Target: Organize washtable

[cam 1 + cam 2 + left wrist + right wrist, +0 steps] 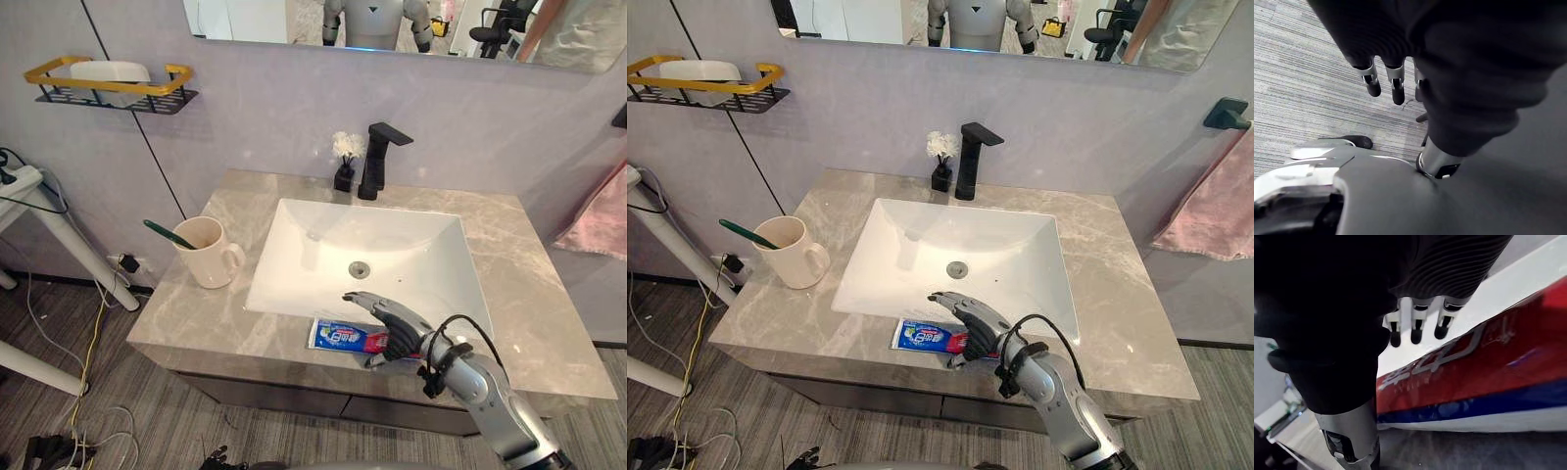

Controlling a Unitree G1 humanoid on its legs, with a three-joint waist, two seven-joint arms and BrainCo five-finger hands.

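A red, white and blue toothpaste tube (338,337) lies flat on the grey marble counter (186,313), just in front of the white sink (284,279). My right hand (400,328) hovers over the tube's right end. It is open, with its fingers stretched toward the sink rim and its thumb low by the counter's front edge. In the right wrist view the tube (1474,367) fills the space just past the straight fingers (1415,330). A cream mug (208,255) with a green toothbrush (167,233) in it stands left of the sink. My left hand (1396,83) hangs relaxed over the floor.
A black faucet (375,160) and a small black vase of white flowers (345,162) stand behind the basin. A yellow-rimmed black wall shelf (113,86) holds a white dish at upper left. A pink towel (1215,211) hangs on the right.
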